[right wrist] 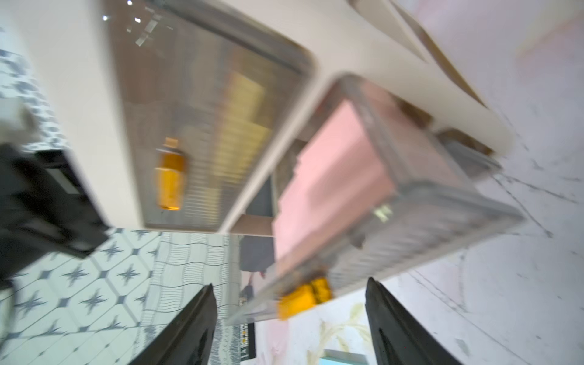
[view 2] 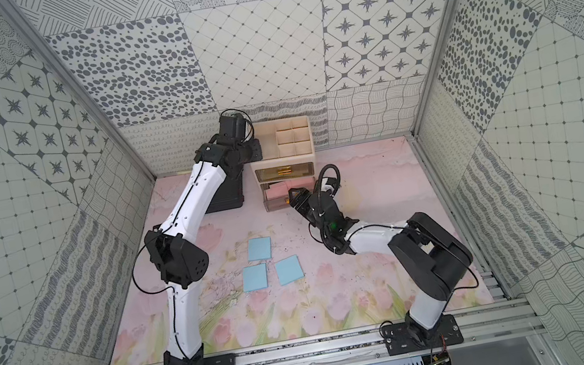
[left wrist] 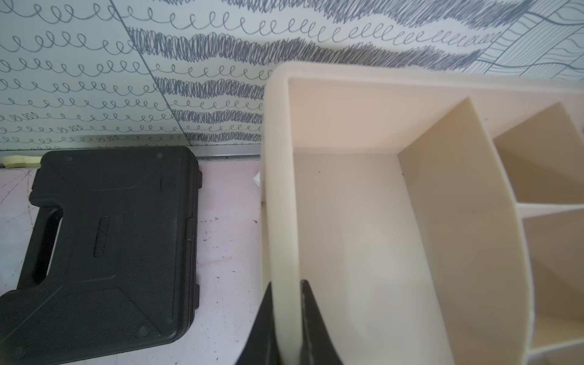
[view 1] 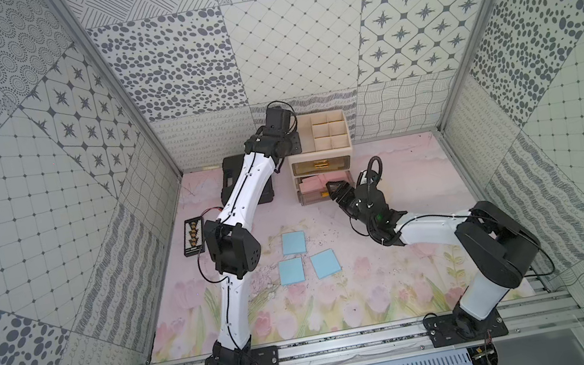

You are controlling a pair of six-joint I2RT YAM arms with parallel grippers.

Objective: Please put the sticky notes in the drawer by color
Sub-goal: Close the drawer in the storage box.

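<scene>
The left tool [left wrist: 286, 284] is closed tight on the side rim of the divided tray that tops the cream plastic cabinet [view 1: 320, 154] at the back of the floral worktop [view 1: 402, 286]. The right tool [right wrist: 290, 282] stands with its fingers [right wrist: 189, 322] spread wide and holds nothing, just in front of the gold handle [right wrist: 303, 295] of the smoky translucent middle drawer [right wrist: 442, 215], which is pulled out and holds salmon-pink sticky notes [right wrist: 331, 177] (too blurred to count). Yellow sticky notes [right wrist: 243, 126] show through the shut top drawer [view 1: 322, 165], and three light blue square sticky notes [view 1: 293, 243] lie flat and close together on the worktop, well apart from the cabinet.
</scene>
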